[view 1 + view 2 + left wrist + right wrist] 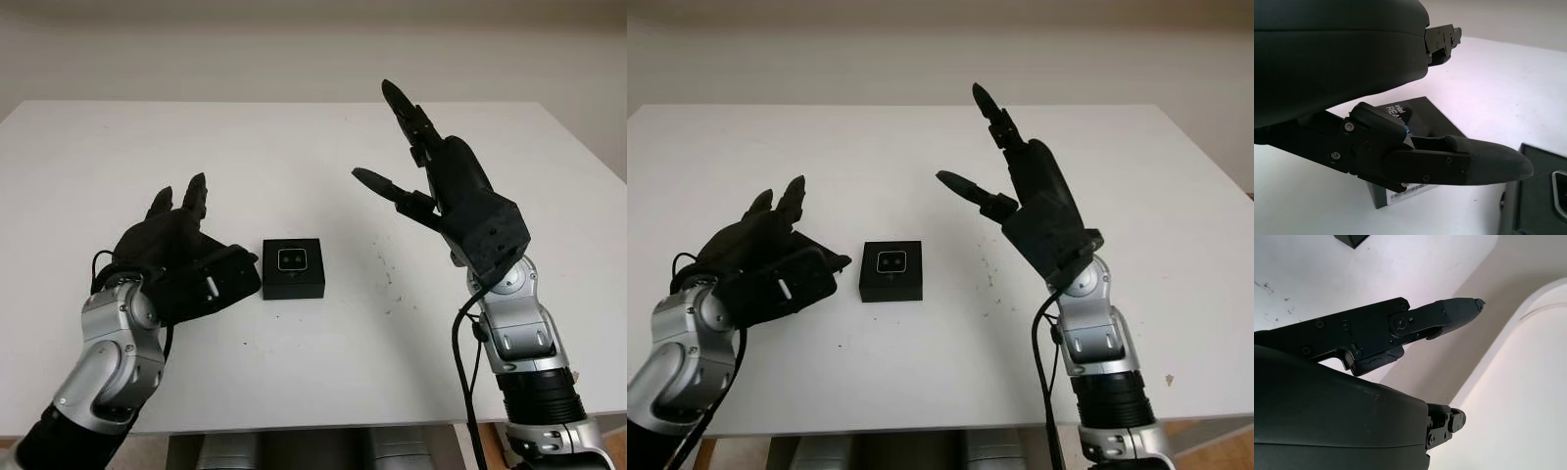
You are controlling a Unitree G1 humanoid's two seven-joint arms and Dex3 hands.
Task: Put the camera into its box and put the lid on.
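Left side first. The left hand [176,259] is low over the white table [294,157], at 9 o'clock of the box [293,268], with its near edge just beside the box wall. It hides most of what is under it. In the left wrist view a flat black lid [1430,117] with partly readable white print ("intel REA...") lies below the palm, half covered by the hand. The hand does not grip the lid but just hovers over it, and the lid sits on the table. In the head views the lid cannot be made out against the black hand.

Centre: the box is black, square and open-topped, near the table middle and slightly toward the near edge. The camera [292,259] is inside it, with its pale-rimmed black face and two dark lenses up. In the left wrist view the box is cut off at the frame edge and just a sliver of the camera shows.

There are small dark specks [387,276] on the table at 3 o'clock of the box.

Right: the right hand [431,186] is raised off the table at 2 o'clock of the box, well apart from it, open and holding nothing. A black cable [462,338] runs along the forearm. The right wrist view catches only a black corner at the frame edge, and what it belongs to is unclear.

Nothing stands between the right hand and the box.
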